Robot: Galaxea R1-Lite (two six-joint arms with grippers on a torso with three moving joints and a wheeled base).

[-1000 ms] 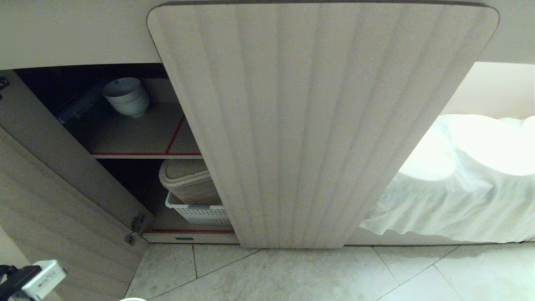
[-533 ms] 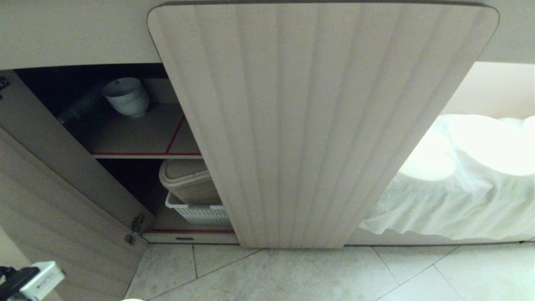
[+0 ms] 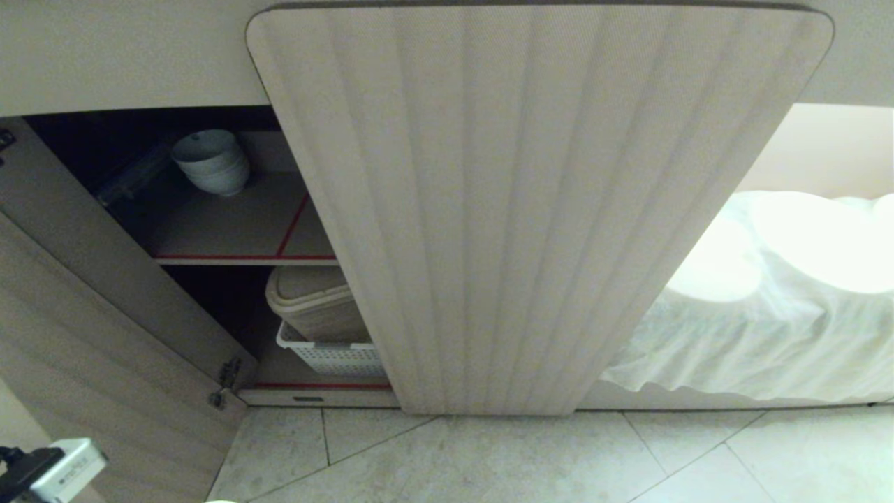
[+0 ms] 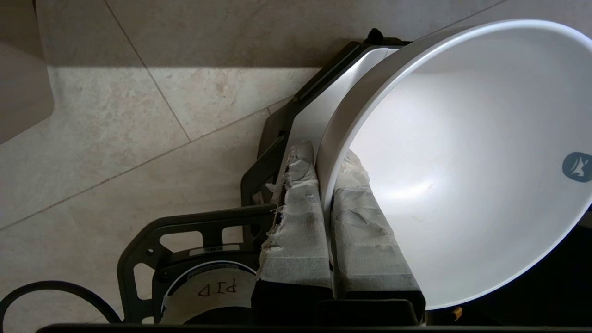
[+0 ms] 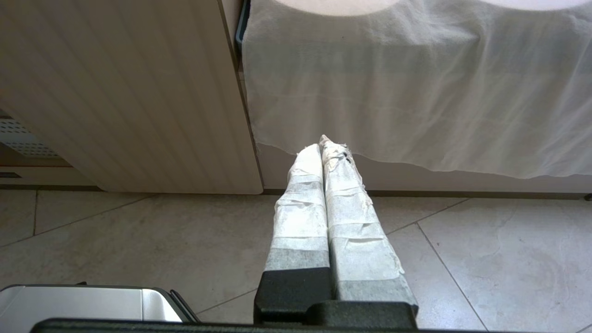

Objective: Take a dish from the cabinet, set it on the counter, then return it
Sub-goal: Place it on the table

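The dish (image 4: 462, 152), a deep plain white bowl, hangs tilted over the tiled floor. My left gripper (image 4: 323, 157) is shut on its rim, one taped finger inside the bowl and one outside. In the head view only the left wrist (image 3: 59, 469) shows, at the lower left corner. The cabinet (image 3: 531, 209) has its right fluted door closed and its left door (image 3: 84, 335) swung open. A stack of white bowls (image 3: 209, 162) stands on the upper red-edged shelf. My right gripper (image 5: 323, 145) is shut and empty, held well above the floor. The counter top is out of view.
On the lower shelf a beige bin sits in a white basket (image 3: 328, 353). A white cloth (image 3: 768, 328) drapes the opening to the right of the cabinet. Part of my own base (image 4: 194, 259) lies below the left gripper. Pale floor tiles (image 3: 489, 461) run before the cabinet.
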